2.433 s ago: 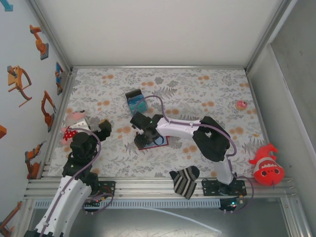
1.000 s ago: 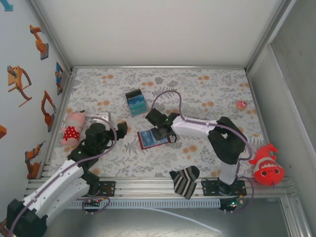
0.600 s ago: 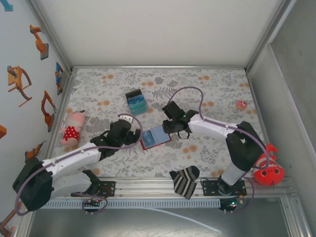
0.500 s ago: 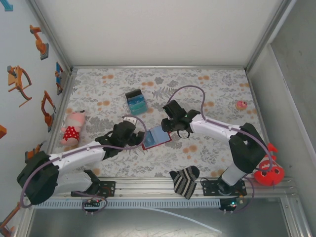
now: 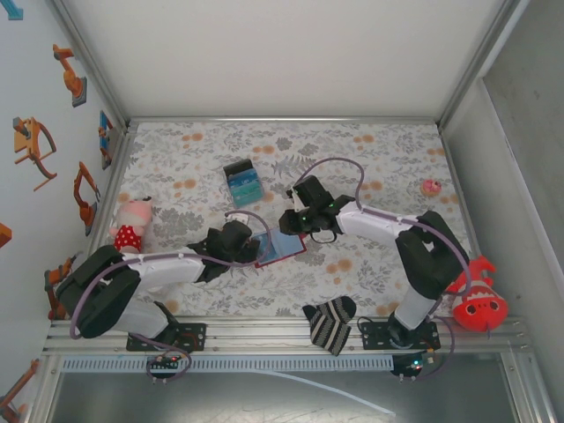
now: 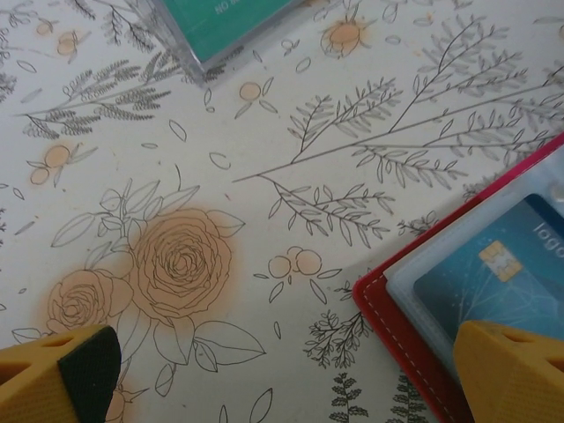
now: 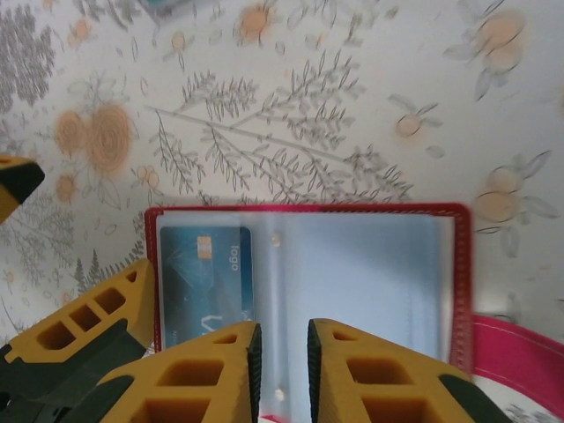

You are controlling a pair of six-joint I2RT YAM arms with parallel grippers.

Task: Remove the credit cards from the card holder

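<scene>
Card holder (image 7: 352, 264) lies open — bare cloth (image 7: 308, 106) around edges.

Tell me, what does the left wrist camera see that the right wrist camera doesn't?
Left wrist view: a close look at the teal card in a clear plastic case, and the left gripper, its yellow fingertips spread wide. Right wrist view: the whole open red folding wallet, its clear sleeves, its red closing tab, and the right gripper, fingers nearly together. Both share the wallet, the dark blue card with a gold chip tucked inside, and the floral tablecloth.
</scene>
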